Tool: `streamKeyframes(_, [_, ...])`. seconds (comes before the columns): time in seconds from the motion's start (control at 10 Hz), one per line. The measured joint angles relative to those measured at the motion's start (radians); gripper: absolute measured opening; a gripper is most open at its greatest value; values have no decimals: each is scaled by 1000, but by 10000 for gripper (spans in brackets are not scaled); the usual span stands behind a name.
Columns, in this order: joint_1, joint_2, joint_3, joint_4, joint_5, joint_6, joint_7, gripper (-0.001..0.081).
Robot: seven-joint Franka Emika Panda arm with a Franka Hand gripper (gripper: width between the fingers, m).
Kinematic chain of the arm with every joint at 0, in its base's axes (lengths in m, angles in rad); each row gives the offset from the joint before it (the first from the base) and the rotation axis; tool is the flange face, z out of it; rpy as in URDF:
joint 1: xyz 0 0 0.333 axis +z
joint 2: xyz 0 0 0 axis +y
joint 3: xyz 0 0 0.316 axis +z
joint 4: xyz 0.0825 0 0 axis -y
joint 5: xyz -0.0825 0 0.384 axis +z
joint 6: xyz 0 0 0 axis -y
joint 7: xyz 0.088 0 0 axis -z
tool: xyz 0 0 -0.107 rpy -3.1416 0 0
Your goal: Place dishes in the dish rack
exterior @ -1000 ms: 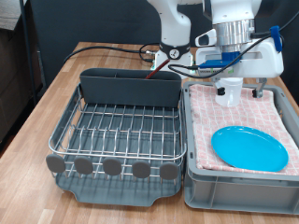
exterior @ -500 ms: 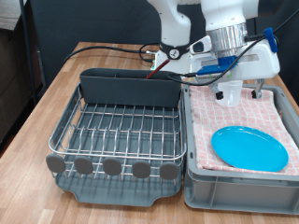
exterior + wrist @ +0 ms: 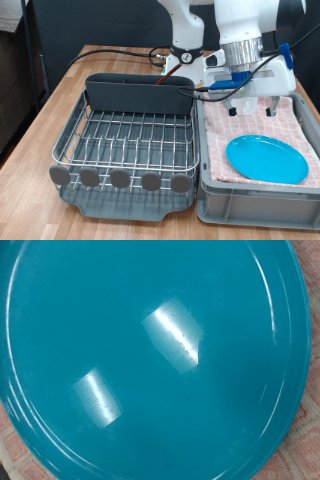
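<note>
A: Above the plate, the gripper hung over its far edge; the jaws were spread wide

B: And the plate?

A: It lay flat on the pink checked towel in the grey bin, beside the dish rack, whose wire grid held nothing. Flat as it lay, I judged a pinch at the rim best

Open air separates my end effector from the plate lying flat below it on the checked towel. The bin's grey walls hem the plate in; the caddy stands just beside.
</note>
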Motion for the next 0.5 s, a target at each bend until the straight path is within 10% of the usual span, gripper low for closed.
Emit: streamKeyframes(0.5, [-25, 53, 55, 12, 286, 47, -271, 802])
